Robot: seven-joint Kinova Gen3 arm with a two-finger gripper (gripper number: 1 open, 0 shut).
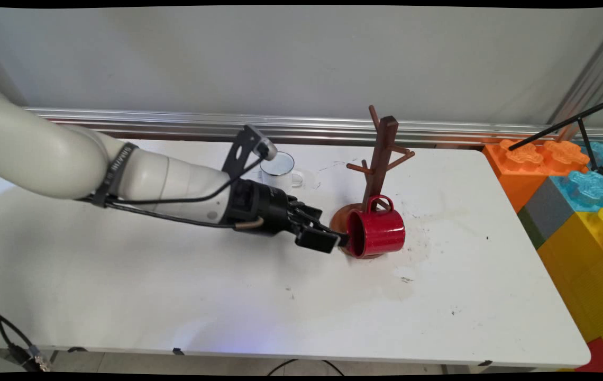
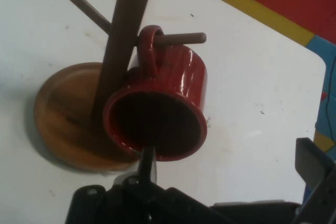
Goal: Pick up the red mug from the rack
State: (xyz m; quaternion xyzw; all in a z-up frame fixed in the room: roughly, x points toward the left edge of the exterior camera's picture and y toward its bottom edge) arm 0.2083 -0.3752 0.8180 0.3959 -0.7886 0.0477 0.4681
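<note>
On a low peg of the brown mug tree (image 1: 381,159) a red mug (image 1: 377,233) hangs by its handle, its mouth turned sideways toward the gripper (image 1: 333,241), which sits just at the rim. The fingers stand apart, one at the rim's lower edge. The mug looks empty. Behind the arm stands a white mug (image 1: 279,170), apparently empty

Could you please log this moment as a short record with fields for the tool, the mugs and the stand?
tool: open, one finger at the red mug's rim
red mug: handle hooked over a low peg, mouth facing the tool
mug tree: wooden, upright on round base
white mug: upright on table, behind the arm
</note>
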